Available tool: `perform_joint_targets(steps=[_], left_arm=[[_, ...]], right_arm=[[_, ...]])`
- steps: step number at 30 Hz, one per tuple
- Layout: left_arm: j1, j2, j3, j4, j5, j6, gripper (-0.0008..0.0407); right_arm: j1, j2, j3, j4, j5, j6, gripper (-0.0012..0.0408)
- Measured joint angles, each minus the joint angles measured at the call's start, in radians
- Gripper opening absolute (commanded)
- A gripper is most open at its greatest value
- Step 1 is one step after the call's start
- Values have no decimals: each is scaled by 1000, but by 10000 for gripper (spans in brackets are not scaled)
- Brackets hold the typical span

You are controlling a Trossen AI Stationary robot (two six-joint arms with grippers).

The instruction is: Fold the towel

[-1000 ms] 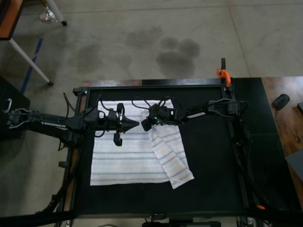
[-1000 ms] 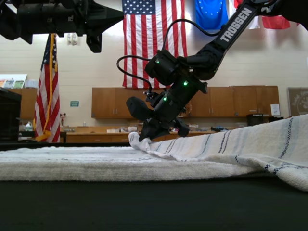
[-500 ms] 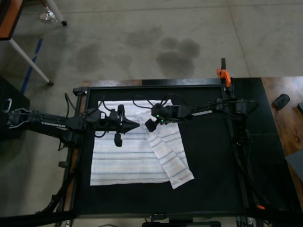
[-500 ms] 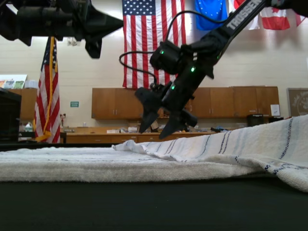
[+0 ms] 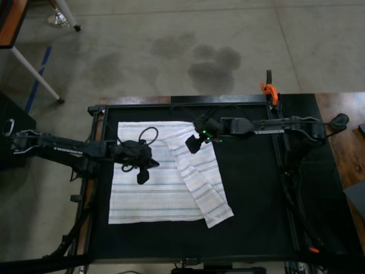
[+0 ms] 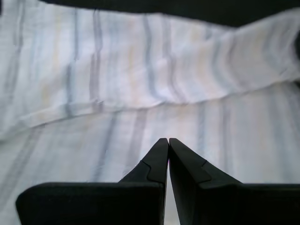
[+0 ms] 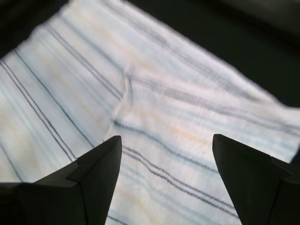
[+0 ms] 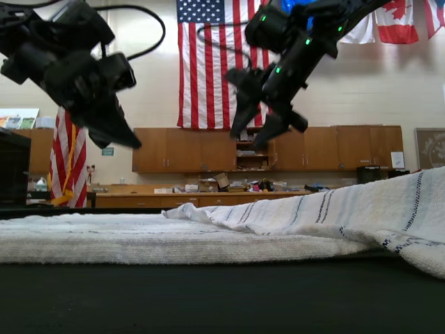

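Observation:
The towel [image 5: 148, 194], white with thin grey-blue stripes, lies flat on the black table [image 5: 262, 188]. One side of it is folded over as a slanted strip [image 5: 202, 177]. My left gripper [image 5: 149, 162] hangs shut and empty above the towel's middle; the left wrist view shows its fingers pressed together [image 6: 168, 140] over the striped towel [image 6: 140, 84]. My right gripper [image 5: 193, 144] hovers open above the strip's far end, with the towel [image 7: 164, 93] below its spread fingers. In the exterior view both grippers, left [image 8: 131, 141] and right [image 8: 252, 132], are well above the towel [image 8: 208, 236].
An orange clamp [image 5: 269, 89] sits on the table's far edge. A wooden surface with a small black object [image 5: 338, 121] adjoins the table at the top view's right. White furniture legs [image 5: 40, 74] stand on the floor at the upper left.
My right gripper let go of the towel's corner, opened, rose and drew back toward the top view's right. The left gripper pulled back toward the top view's left and tilted downward.

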Motion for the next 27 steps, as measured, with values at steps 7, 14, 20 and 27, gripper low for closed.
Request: perform_joint_targets(steps=[7,14,20,27], left_arm=[[0,192,12,95,-96,284,0],[1,395,78,176,-201,406,0],[2,499,173,174,-243,491,0],[3,570,275,87,-365,596,0]], right_arm=[[14,-93,-10,-17,2,-11,246],[79,-137,-57,-19,6,5,186],[156,-150,-76,-39,19,14,-7],[222,-154,-75,-38,53,12,5]])
